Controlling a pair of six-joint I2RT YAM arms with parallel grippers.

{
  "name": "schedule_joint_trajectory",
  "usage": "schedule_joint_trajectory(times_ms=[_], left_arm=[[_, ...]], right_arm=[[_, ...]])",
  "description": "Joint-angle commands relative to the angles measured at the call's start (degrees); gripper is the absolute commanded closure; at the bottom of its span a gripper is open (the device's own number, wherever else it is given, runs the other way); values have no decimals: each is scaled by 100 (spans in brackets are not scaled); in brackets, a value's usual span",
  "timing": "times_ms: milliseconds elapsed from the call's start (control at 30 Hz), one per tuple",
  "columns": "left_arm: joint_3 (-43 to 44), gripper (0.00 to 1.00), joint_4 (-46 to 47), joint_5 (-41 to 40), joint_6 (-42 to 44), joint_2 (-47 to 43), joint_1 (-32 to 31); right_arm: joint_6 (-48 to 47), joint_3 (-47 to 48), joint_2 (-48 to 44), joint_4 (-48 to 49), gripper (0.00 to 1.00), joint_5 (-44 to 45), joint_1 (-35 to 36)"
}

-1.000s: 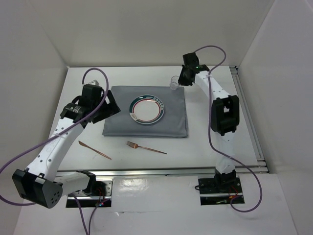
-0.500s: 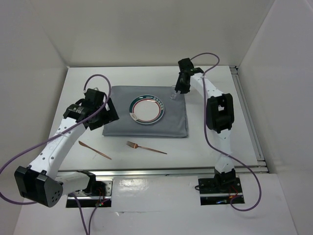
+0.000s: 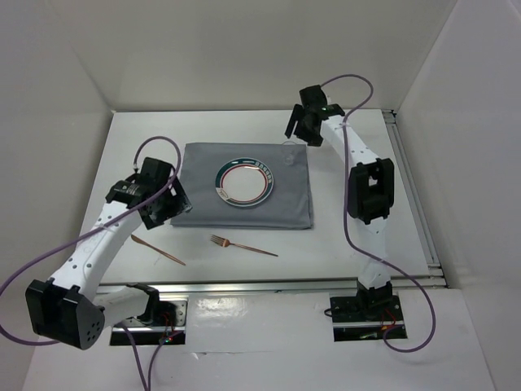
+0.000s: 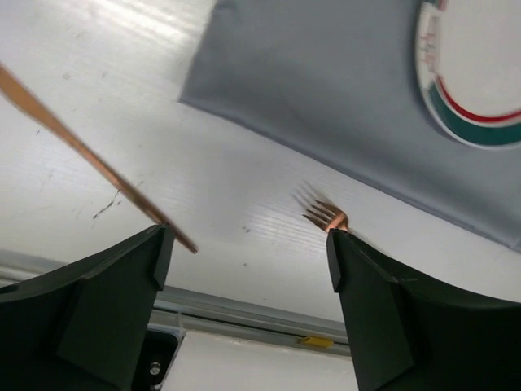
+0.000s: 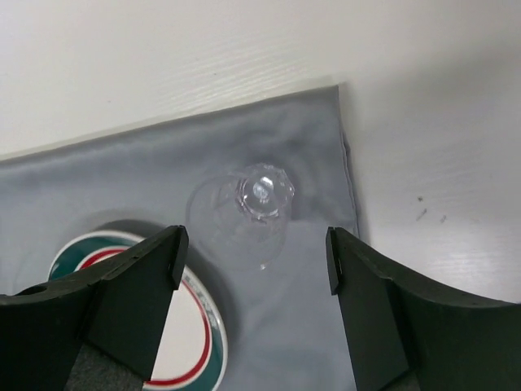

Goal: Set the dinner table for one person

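On the white dinner table [image 3: 366,236] lies a grey mat [image 3: 244,204] with a red-and-green rimmed plate [image 3: 244,181] at its middle. A clear glass [image 3: 289,153] stands upright on the mat's far right corner. My right gripper [image 3: 299,130] hovers open above it; in the right wrist view the glass [image 5: 252,208] shows between and beyond the spread fingers, apart from them. A copper fork [image 3: 242,245] and a copper knife [image 3: 157,249] lie on the table in front of the mat. My left gripper [image 3: 167,210] is open and empty over the mat's near left corner, with the knife [image 4: 81,147] and the fork's tines [image 4: 321,210] ahead of it.
An aluminium rail [image 3: 277,285] runs along the near edge and another down the right side [image 3: 415,204]. White walls enclose the table on three sides. The plate's edge [image 5: 163,326] sits close to the left of the glass.
My right gripper carried the glass onto the mat's corner, opened, and drew back from it. My left arm swung toward the near edge, closer to the knife and fork.
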Motion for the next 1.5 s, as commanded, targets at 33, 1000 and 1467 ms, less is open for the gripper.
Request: schedule_joint_trajectory(times_ms=[33, 1000, 1467], left_arm=[[-468, 8, -623, -509, -805, -140, 456], [-2263, 50, 879, 289, -2249, 1661, 1599], [-990, 100, -141, -809, -1451, -191, 1758]], right_arm=[[-120, -539, -1563, 294, 19, 178, 43], [-174, -4707, -4896, 1121, 17, -577, 43], [-226, -4602, -5001, 902, 17, -463, -10]])
